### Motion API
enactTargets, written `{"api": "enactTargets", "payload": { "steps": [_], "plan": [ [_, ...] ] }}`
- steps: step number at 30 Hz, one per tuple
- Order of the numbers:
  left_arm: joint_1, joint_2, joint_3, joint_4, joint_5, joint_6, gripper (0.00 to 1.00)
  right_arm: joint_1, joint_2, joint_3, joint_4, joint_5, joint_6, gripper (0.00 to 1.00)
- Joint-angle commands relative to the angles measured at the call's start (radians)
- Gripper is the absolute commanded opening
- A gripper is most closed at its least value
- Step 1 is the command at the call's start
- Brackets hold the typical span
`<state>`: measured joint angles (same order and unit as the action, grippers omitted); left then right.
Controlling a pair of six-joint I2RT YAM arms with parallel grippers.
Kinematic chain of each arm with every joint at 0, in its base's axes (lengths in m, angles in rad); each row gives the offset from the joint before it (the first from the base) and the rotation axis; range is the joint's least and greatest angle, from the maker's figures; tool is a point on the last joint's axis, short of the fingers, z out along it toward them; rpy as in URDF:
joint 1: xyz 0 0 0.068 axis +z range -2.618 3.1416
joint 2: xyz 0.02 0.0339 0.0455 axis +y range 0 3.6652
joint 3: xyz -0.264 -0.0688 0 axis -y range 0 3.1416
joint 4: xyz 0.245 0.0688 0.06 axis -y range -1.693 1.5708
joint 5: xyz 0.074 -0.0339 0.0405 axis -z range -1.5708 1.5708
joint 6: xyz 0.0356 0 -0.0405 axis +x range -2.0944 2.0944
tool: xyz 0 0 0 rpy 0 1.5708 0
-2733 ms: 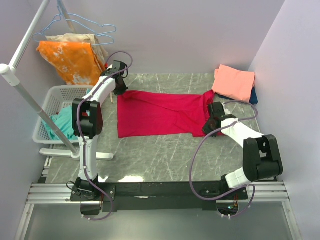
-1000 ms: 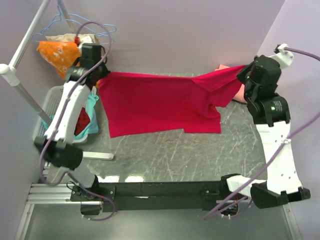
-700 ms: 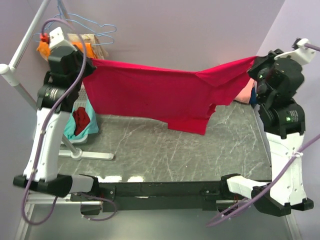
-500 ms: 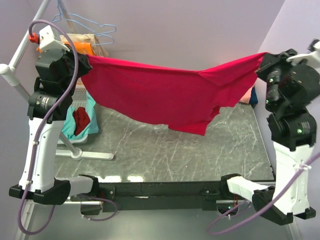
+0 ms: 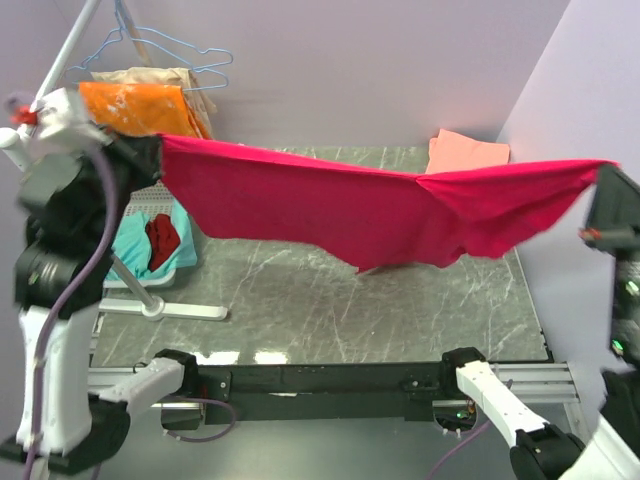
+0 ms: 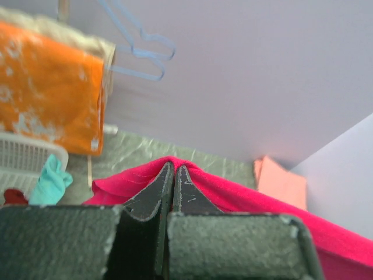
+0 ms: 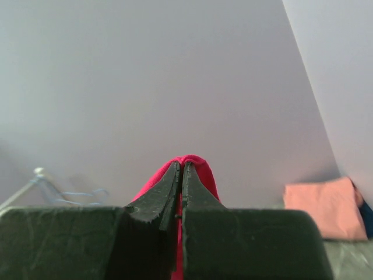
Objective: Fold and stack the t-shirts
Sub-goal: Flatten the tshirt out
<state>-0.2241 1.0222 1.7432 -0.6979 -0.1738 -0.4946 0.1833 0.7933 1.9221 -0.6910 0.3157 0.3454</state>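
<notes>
the crimson t-shirt (image 5: 330,205) hangs stretched in the air above the table (image 5: 330,310), spanning from above the table's far-left corner to beyond its right edge and sagging over the middle. the left jaws are closed tight on a fold of its red cloth above the table's far-left corner. the right jaws are pinched shut on another fold past the table's right edge. both arms are raised high over the table. a folded salmon-pink t-shirt (image 5: 468,152) lies on the table's far-right corner, and a sliver of a dark blue t-shirt (image 7: 366,217) shows at its right side. an orange cloth (image 5: 135,108) hangs behind the table's far-left corner. a white basket (image 6: 23,157) holding a teal cloth (image 5: 135,245) sits on the table's left end.
</notes>
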Motion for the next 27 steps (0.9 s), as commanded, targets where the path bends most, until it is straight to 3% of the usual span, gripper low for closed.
{"api": "enactTargets", "payload": {
  "steps": [1,10,21,27],
  "plan": [
    [0.002,-0.086,0.022,0.066,-0.032,0.021,0.01,-0.005,-0.011,0.08,0.024,-0.064,-0.026,0.0],
    [0.002,0.056,0.01,0.162,-0.073,0.01,0.01,-0.005,0.07,-0.02,0.177,-0.033,-0.06,0.0],
    [0.002,0.47,0.214,0.204,-0.133,-0.062,0.01,-0.005,0.332,-0.043,0.335,0.022,-0.094,0.0],
    [0.0,0.521,0.245,0.206,-0.125,-0.067,0.01,-0.005,0.348,-0.043,0.35,0.031,-0.103,0.0]
  ]
}}
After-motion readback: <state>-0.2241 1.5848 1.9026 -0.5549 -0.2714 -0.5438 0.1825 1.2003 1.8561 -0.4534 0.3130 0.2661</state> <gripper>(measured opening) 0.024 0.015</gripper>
